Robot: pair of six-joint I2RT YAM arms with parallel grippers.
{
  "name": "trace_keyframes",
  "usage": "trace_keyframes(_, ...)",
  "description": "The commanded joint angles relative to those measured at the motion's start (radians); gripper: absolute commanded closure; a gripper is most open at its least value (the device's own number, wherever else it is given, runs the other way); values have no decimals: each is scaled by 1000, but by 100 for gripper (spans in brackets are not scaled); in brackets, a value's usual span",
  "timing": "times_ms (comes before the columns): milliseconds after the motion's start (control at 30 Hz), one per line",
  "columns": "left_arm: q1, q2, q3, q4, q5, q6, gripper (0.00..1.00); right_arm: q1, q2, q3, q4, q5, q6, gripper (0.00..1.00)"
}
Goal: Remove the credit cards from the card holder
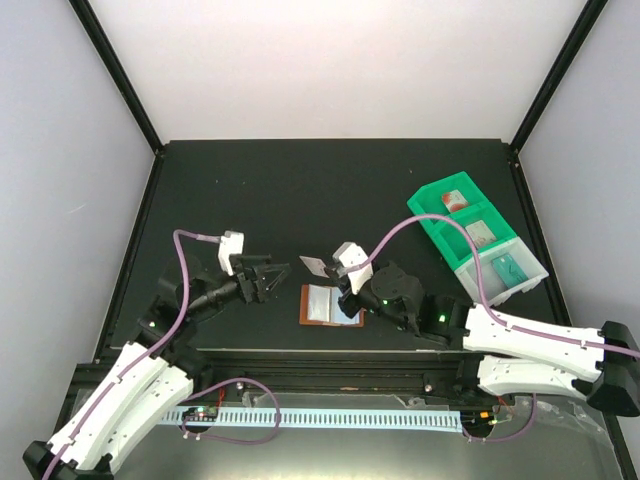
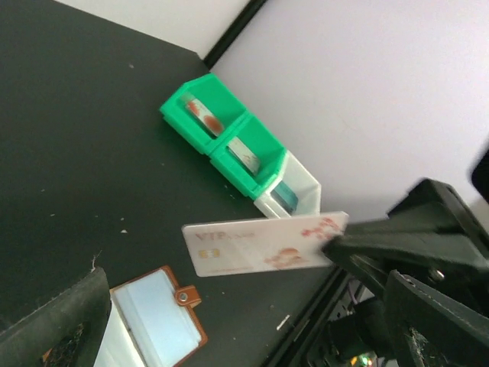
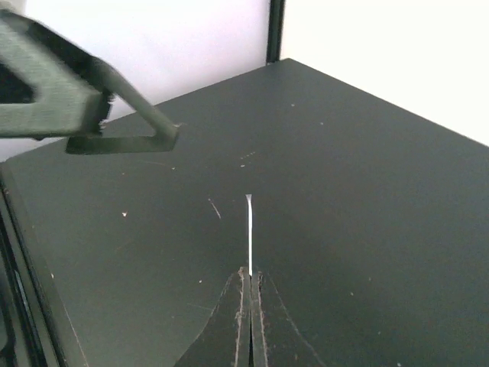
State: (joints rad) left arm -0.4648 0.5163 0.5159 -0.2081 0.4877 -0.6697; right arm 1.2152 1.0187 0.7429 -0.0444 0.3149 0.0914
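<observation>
The brown card holder (image 1: 330, 305) lies open on the black table, its pale blue-grey pockets up; it also shows in the left wrist view (image 2: 157, 317), snap tab out. My right gripper (image 1: 335, 272) is shut on one end of a white credit card with red marks (image 1: 313, 265) and holds it in the air above the holder's far left corner. The card faces the left wrist camera (image 2: 260, 245) and is edge-on in the right wrist view (image 3: 249, 229), between the shut fingertips (image 3: 250, 271). My left gripper (image 1: 275, 280) is open and empty, just left of the holder. Other cards show in the green and white tray.
A green and white compartmented tray (image 1: 475, 235) with small items stands at the back right and shows in the left wrist view (image 2: 229, 141). A black rail runs along the table's near edge (image 1: 320, 365). My left gripper's finger (image 3: 76, 99) shows at the upper left of the right wrist view.
</observation>
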Motion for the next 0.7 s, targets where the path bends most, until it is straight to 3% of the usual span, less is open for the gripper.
trace_keyframes(0,6,-8,2,80,123,84,1,-54,-25,32,-97,-2,221,99)
trace_keyframes(333,7,88,5,94,132,168,1,-303,-44,-14,-44,-273,529,99)
trace_keyframes(500,6,199,48,-25,95,249,1,-378,-74,-33,-84,-204,570,99)
trace_keyframes(667,6,256,61,-20,83,271,1,-530,-168,-85,-108,-198,583,99)
